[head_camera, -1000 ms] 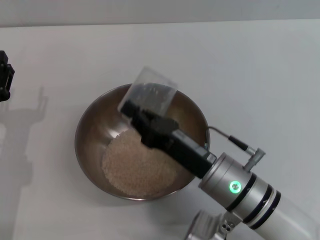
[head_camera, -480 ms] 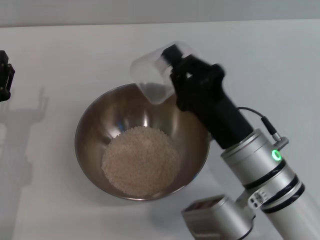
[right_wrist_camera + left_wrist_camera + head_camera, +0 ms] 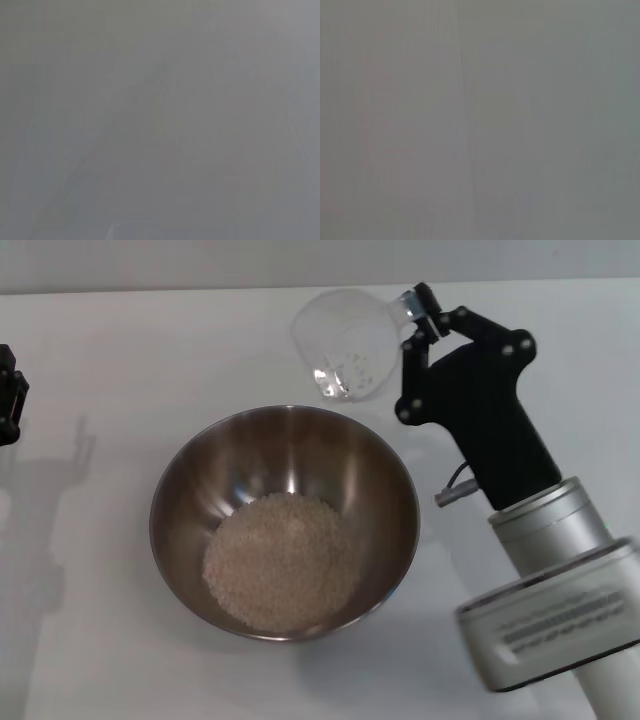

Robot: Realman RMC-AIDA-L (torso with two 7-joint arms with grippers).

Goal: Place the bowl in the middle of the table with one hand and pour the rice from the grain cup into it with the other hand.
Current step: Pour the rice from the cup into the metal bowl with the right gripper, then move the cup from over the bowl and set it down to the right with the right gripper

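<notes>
The steel bowl (image 3: 190, 490) stands on the white table (image 3: 120, 350) near its middle, holding a pale mound of rice (image 3: 282, 560). Above and beyond the bowl's far rim my right gripper (image 3: 418, 308) is shut on the handle of the clear grain cup (image 3: 345, 345). The cup is held roughly upright with its mouth facing up, and only a few grains cling inside it. My left gripper (image 3: 8, 390) shows only as a black edge at the far left, away from the bowl. Both wrist views are plain grey.
My right arm (image 3: 540, 570) crosses the table's right side from the near corner up past the bowl. The left arm's shadow (image 3: 40, 490) falls on the table left of the bowl.
The right gripper has lifted the grain cup out of the bowl, moving it back and to the right while turning it. The rice mound now lies uncovered. The left arm has not moved.
</notes>
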